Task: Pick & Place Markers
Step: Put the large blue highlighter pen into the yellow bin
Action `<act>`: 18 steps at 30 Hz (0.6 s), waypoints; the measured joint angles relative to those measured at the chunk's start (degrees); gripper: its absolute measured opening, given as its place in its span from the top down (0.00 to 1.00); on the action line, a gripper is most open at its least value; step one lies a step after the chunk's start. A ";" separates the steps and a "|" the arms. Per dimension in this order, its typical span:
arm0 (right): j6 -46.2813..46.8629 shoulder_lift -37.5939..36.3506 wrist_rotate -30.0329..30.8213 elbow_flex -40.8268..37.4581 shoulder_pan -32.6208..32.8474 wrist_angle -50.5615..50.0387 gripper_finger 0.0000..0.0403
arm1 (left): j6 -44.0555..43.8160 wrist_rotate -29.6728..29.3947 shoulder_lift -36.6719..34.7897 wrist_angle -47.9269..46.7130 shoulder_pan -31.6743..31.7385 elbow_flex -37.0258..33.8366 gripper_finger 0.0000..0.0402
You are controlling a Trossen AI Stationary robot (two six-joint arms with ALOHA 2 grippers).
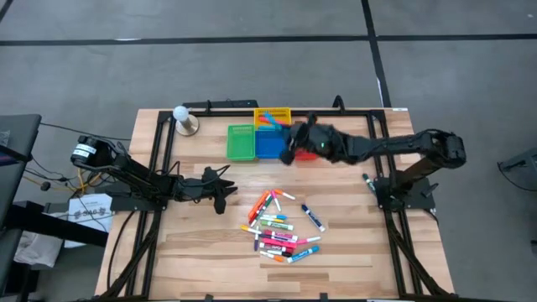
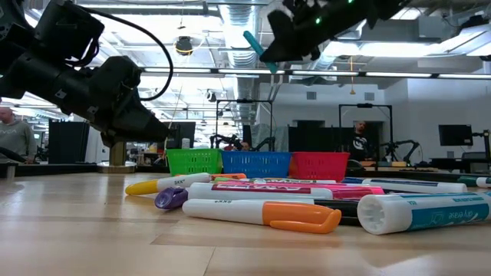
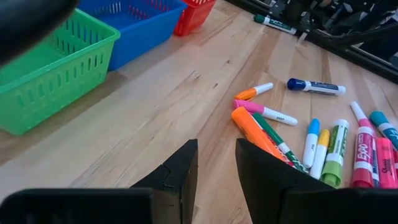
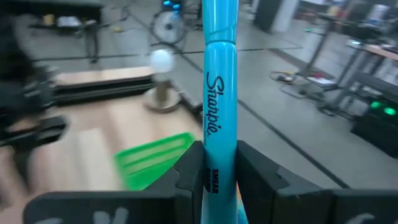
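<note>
Reaching over the row of baskets (image 1: 256, 143) at the table's (image 1: 210, 252) far edge, your right gripper (image 1: 289, 153) hovers above the blue basket (image 1: 268, 144), fingers pinched on a teal marker (image 4: 219, 93), probably so it can drop in by colour. Your left gripper (image 3: 214, 168) waits near the table's middle, fingers parted and empty, aimed at the pile of markers (image 1: 281, 231) just beside it.

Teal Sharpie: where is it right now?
The teal Sharpie is clamped in the right gripper, held in the air over the far-side baskets, roughly above the blue basket, per the high view.
</note>
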 joint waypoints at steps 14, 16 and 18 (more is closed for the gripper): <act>3.02 1.12 -15.12 0.09 -20.42 7.86 0.83 | 2.73 -0.69 0.00 0.00 0.57 0.00 0.73; 3.04 2.22 -16.83 -0.02 -21.44 6.89 0.83 | 2.81 -0.69 0.00 -0.02 0.57 -0.02 0.73; 3.04 4.02 -17.98 0.00 -21.63 8.03 0.83 | 2.83 -0.69 -0.01 -0.02 0.57 -0.02 0.73</act>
